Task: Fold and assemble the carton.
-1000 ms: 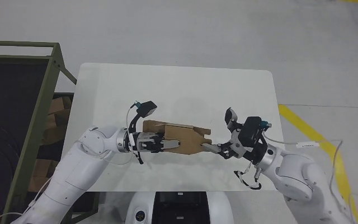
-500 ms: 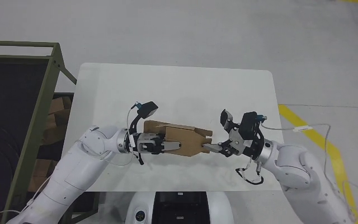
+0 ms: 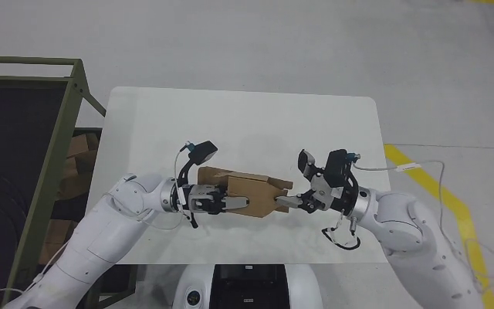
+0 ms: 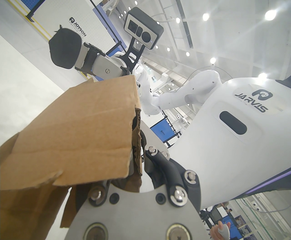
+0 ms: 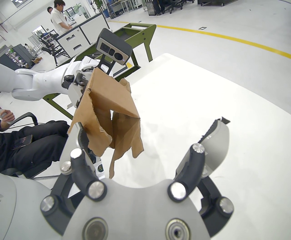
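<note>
Carton looks light and floppy, half folded
My left gripper (image 3: 230, 200) pinches the carton (image 3: 251, 189) at lower centre; right gripper (image 3: 296, 183) is spread beside a flap. I'd grip near creases.

A pale grey floor (image 3: 247, 39) lies all round the white counter (image 3: 309, 116). Off the counter's left edge stands a green metal rack (image 3: 46, 60) with brown cardboard (image 3: 76, 158) stacked inside. A yellow line (image 5: 227, 36) curves across the floor. Overhead, round lamps (image 4: 205, 16) shine in a white ceiling (image 4: 227, 34). Grey drawer cabinets (image 5: 74, 43) stand farther off.
</note>
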